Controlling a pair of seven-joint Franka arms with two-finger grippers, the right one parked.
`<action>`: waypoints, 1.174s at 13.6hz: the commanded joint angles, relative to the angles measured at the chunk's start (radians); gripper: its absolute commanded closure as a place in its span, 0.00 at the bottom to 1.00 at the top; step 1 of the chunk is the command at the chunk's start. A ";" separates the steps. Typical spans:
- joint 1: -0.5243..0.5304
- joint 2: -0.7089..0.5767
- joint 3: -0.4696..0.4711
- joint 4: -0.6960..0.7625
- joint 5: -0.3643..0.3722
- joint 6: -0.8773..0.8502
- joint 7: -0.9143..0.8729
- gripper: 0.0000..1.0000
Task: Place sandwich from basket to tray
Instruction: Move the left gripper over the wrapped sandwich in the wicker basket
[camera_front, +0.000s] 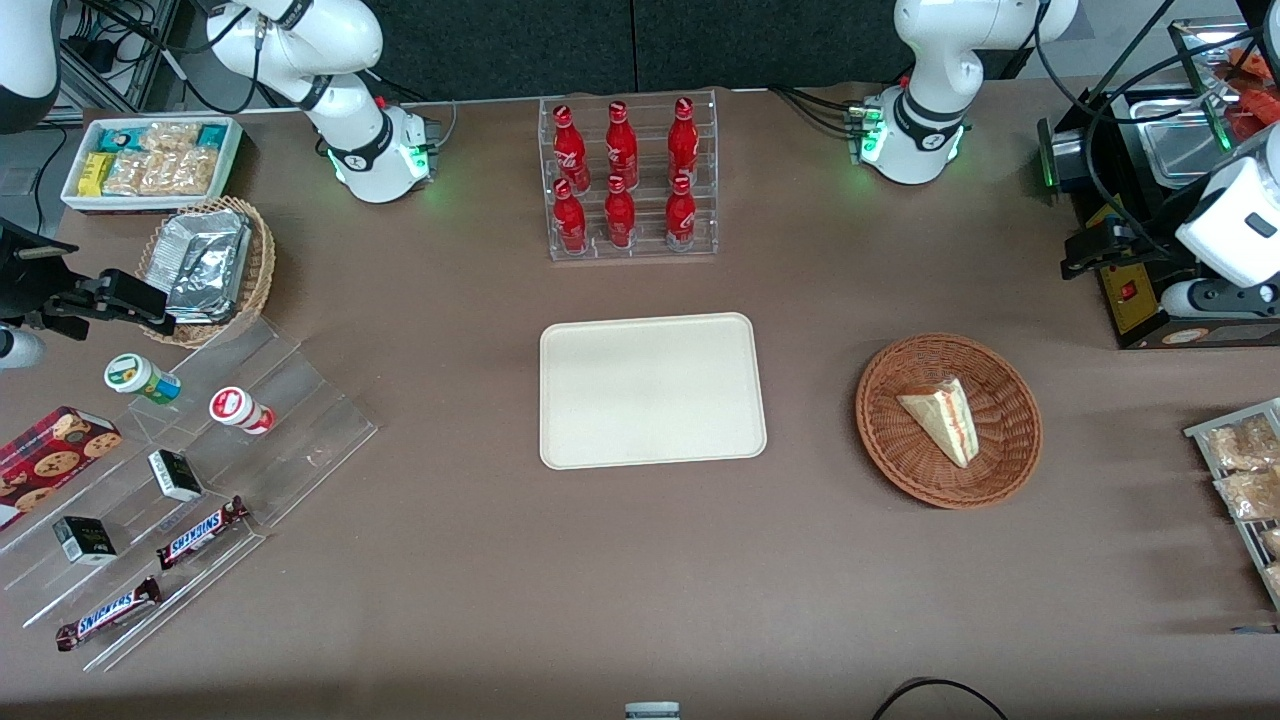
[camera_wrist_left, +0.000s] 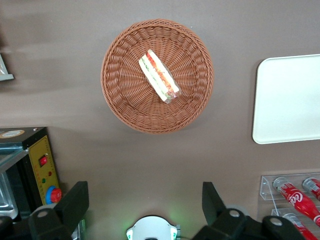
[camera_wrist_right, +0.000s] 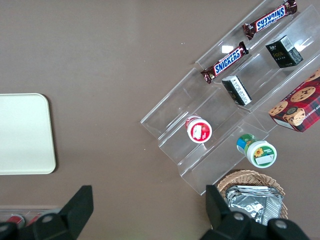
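We see the sandwich (camera_front: 943, 416) (camera_wrist_left: 159, 76) lying on its side in the middle of the basket (camera_front: 948, 420) (camera_wrist_left: 157, 76), its red and green filling showing along the cut edge. The basket sits on the brown table (camera_front: 640, 580), toward the working arm's end, beside the tray (camera_front: 652, 389) (camera_wrist_left: 288, 99), which lies flat near the table's middle with bare table between the two. Farther from the front camera than the tray stands a clear rack of red bottles (camera_front: 627, 178). Our gripper (camera_wrist_left: 145, 207) hangs well above the table, looking down on the basket, its two fingers (camera_wrist_left: 73, 204) spread wide apart and holding nothing. Toward the parked arm's end we see a tan basket of foil packets (camera_front: 208, 268) and clear stepped shelves (camera_front: 190, 490) with snack bars and small tubs.
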 joint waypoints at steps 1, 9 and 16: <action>0.017 -0.009 -0.021 0.009 0.039 -0.006 0.014 0.00; 0.014 0.008 -0.018 -0.233 0.053 0.259 -0.163 0.00; -0.014 0.025 -0.024 -0.580 0.048 0.786 -0.650 0.00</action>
